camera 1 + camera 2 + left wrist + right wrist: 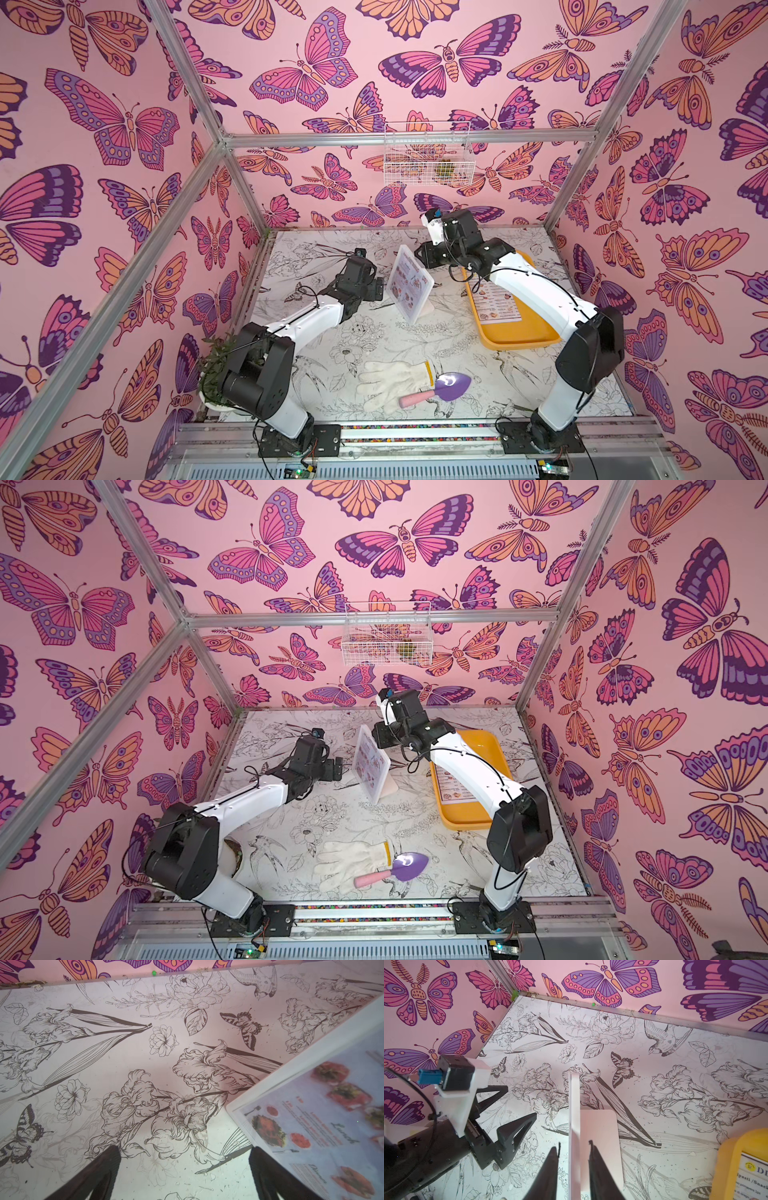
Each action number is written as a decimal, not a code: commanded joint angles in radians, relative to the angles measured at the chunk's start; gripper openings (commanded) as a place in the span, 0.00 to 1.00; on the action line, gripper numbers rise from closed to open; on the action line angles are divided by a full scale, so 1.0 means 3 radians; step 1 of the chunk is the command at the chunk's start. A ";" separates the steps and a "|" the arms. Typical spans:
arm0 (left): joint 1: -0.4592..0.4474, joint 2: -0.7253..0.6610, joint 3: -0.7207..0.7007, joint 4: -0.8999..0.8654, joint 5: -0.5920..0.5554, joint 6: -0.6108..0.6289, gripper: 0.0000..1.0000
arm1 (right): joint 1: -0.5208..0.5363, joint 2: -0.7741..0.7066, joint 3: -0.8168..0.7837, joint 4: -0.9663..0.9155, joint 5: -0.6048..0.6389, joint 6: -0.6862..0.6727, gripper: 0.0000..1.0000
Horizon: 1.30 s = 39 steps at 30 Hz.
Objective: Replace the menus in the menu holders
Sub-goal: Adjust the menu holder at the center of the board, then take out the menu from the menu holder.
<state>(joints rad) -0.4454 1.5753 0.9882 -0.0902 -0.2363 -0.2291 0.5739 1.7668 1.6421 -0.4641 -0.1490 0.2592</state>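
Note:
The white-framed menu holder (411, 321) stands upright mid-table with the pale food-photo menu (409, 286) inside it. A second menu (498, 305), white with columns, lies in the yellow tray (519, 336). My right gripper (573, 1145) straddles the holder's top edge (574, 1115). Its jaws are narrowed, but a thin gap shows on each side, so it is open and holds nothing. My left gripper (185, 1176) is wide open just off the holder's printed face (291, 1068), low over the table, with nothing between its fingers.
A white glove (390, 382) and a purple trowel (451, 386) lie near the front edge. A potted plant (212, 370) sits at the front left beside the left arm. A wire basket (428, 153) hangs on the back wall.

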 commanded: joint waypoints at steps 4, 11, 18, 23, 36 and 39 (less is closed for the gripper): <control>-0.0003 -0.0210 0.0045 -0.0258 -0.0097 0.0037 0.99 | 0.0030 0.0150 0.0166 -0.0092 -0.0013 0.0024 0.23; -0.0008 -0.0287 0.0009 -0.0285 -0.0142 0.0053 0.99 | 0.0059 0.0233 0.0161 -0.0071 -0.0074 0.0050 0.21; -0.0005 -0.0282 0.0014 -0.0279 -0.0158 0.0064 0.99 | 0.0086 0.0223 0.0153 -0.0035 -0.0122 0.0082 0.21; -0.0008 -0.0310 -0.0001 -0.0281 -0.0194 0.0077 0.99 | 0.0087 0.0257 0.0187 -0.0138 -0.0104 0.0049 0.17; -0.0008 -0.0392 -0.0017 -0.0287 -0.0250 0.0118 0.99 | 0.0086 0.0237 0.0123 -0.0174 -0.0132 0.0075 0.14; -0.0007 -0.0387 -0.0016 -0.0287 -0.0260 0.0124 0.99 | 0.0086 0.0209 0.0101 -0.0156 -0.0146 0.0088 0.09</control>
<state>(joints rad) -0.4454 1.4757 0.9882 -0.1577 -0.2928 -0.2062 0.5919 1.8328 1.6711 -0.4904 -0.1810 0.2699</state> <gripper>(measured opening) 0.993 0.096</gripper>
